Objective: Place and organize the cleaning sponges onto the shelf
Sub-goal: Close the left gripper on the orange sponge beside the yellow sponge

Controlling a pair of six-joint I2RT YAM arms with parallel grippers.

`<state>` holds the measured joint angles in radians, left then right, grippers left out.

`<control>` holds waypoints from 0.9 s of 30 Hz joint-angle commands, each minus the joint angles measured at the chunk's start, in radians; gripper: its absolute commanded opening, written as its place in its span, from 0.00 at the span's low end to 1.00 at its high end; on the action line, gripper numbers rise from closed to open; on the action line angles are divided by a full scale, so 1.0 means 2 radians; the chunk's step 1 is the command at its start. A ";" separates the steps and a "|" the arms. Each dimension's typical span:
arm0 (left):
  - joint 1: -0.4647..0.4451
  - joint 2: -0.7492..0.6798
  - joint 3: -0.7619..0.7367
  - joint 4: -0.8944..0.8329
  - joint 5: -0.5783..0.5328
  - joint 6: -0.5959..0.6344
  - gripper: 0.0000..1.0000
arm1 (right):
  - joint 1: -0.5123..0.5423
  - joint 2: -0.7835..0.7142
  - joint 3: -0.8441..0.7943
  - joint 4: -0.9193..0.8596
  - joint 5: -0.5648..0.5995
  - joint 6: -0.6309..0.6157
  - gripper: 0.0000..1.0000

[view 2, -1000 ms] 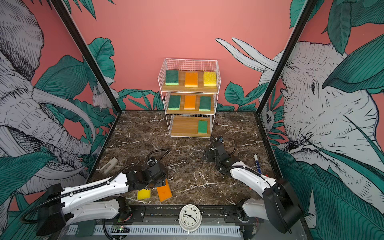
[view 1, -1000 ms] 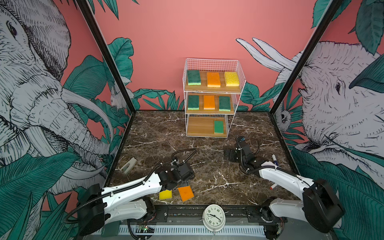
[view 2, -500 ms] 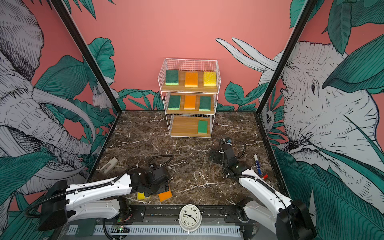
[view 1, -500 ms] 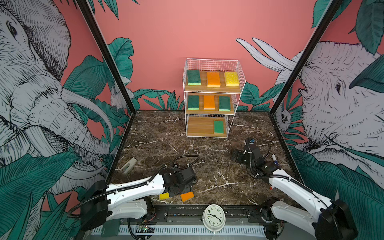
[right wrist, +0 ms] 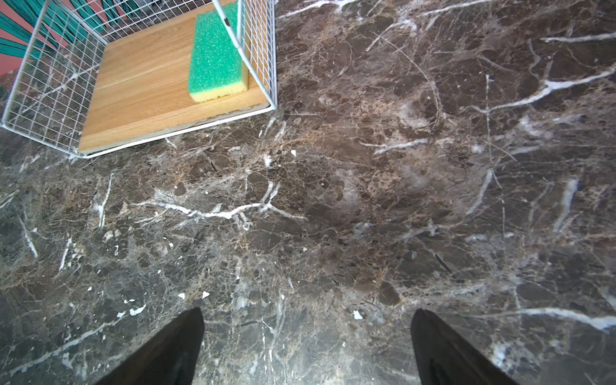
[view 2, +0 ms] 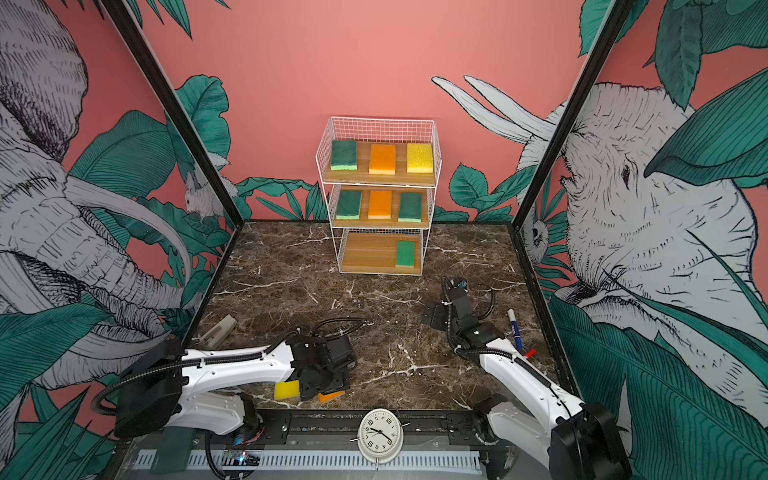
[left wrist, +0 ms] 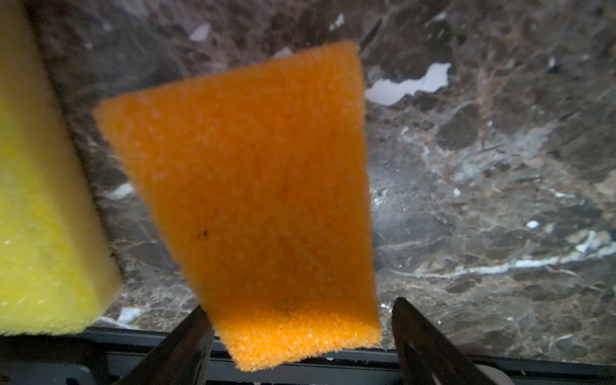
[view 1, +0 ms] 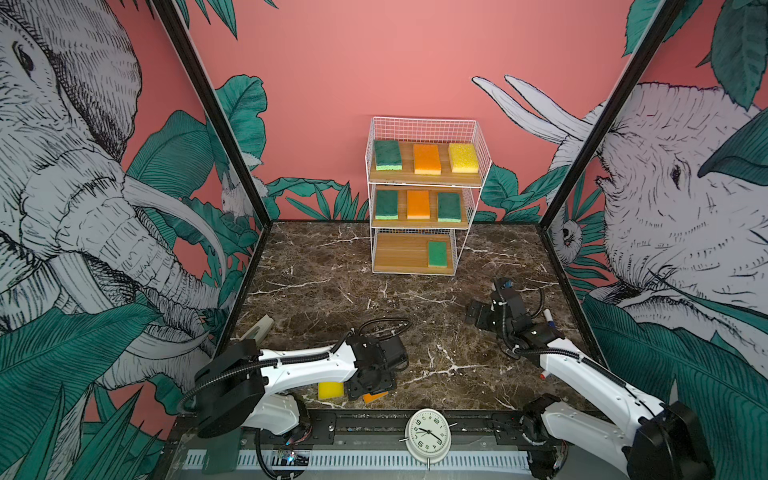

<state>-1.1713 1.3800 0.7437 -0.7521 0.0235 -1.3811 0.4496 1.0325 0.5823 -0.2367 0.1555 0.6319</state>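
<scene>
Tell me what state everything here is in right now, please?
shelf, upper two boards full, bottom board holding one green sponge.
left gripper, open, straddling the orange sponge.
orange sponge, flat on the table, not yet gripped.
yellow sponge, flat on the table, untouched.
right gripper, open, empty, above bare table.
marker pen, lying on the table.
</scene>
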 commanded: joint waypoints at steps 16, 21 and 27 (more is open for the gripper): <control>-0.002 0.038 0.041 -0.073 -0.005 0.019 0.83 | -0.020 0.010 -0.011 0.011 -0.018 -0.001 0.99; -0.002 0.050 0.052 -0.094 -0.027 0.057 0.81 | -0.024 0.010 -0.015 0.016 -0.023 0.000 0.99; 0.003 0.049 0.045 -0.062 -0.029 0.089 0.79 | -0.029 0.012 -0.016 0.019 -0.027 -0.001 0.99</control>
<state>-1.1702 1.4849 0.8318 -0.8581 -0.0040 -1.2331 0.3981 1.0538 0.5598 -0.2283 0.1074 0.6254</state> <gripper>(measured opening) 0.792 0.992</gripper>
